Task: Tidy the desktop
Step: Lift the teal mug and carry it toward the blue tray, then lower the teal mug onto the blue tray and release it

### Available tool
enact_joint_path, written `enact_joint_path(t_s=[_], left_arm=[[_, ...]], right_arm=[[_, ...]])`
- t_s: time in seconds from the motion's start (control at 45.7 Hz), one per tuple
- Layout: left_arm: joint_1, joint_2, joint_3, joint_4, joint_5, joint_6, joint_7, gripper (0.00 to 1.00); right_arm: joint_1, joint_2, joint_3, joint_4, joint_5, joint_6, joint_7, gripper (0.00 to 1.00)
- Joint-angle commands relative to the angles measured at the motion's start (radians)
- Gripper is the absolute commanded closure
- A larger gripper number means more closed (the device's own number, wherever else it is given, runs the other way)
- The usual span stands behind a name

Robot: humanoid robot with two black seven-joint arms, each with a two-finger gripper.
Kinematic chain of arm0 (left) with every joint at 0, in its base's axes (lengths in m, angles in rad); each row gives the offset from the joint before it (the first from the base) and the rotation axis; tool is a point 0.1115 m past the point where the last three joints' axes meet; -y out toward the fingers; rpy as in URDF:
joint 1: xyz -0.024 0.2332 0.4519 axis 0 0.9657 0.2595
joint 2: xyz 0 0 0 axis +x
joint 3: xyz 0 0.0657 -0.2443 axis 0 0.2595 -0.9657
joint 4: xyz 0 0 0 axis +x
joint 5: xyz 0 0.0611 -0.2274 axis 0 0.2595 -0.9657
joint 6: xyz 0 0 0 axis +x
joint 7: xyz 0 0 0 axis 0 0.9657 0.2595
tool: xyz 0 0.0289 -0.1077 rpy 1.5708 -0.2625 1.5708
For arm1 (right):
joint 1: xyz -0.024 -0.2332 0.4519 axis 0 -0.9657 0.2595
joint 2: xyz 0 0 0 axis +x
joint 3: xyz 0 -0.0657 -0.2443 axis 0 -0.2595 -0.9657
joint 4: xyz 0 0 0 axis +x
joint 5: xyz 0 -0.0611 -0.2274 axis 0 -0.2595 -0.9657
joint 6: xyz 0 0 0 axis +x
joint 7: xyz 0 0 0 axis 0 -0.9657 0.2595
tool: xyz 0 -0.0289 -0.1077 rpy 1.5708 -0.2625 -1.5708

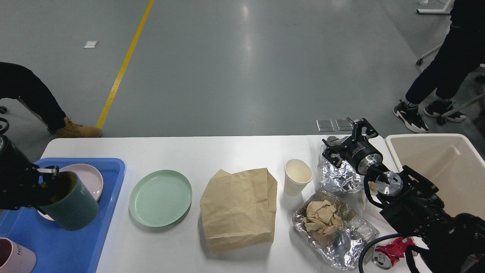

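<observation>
A: Head view: what's in hand?
B: Left gripper [51, 182] is clamped on the teal cup's [72, 206] rim, tilted above the blue tray [110, 189] at the bench's [227, 151] left end.
A: Next?
B: Probably level it and lower. Right gripper [346, 142], beside crumpled foil [339, 178], looks open, empty.

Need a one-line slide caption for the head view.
Left end effector holds a dark teal cup over the blue tray; trash remains on the desktop.
</observation>
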Motion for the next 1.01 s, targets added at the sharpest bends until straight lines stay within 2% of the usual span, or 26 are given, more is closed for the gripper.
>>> enact_joint_path(t_s=[0.0, 0.175, 0.372, 0.569, 0.745, 0.986], left_arm=[[0.074, 0.028, 0.000, 0.021, 0.015, 0.108, 0.049, 1.00], [0.152, 0.058, -0.048, 0.061, 0.050, 0.162, 0.104, 1.00], [0.247, 0.060, -0.129, 0.073, 0.073, 0.297, 0.184, 1.00], [0.354, 0.055, -0.221, 0.136, 0.073, 0.319, 0.267, 1.00], [0.483, 0.049, -0.292, 0.205, 0.073, 0.319, 0.287, 1.00], [0.512, 0.048, -0.315, 0.211, 0.073, 0.319, 0.319, 1.00]], right_arm=[[0.000, 0.000, 0.000, 0.000, 0.000, 0.000, 0.000, 0.00], [0.000, 0.000, 0.000, 0.000, 0.000, 0.000, 0.000, 0.00], [0.000, 0.000, 0.000, 0.000, 0.000, 0.000, 0.000, 0.00], [0.000, 0.000, 0.000, 0.000, 0.000, 0.000, 0.000, 0.00], [0.000, 0.000, 0.000, 0.000, 0.000, 0.000, 0.000, 0.00], [0.000, 0.000, 0.000, 0.000, 0.000, 0.000, 0.000, 0.00]])
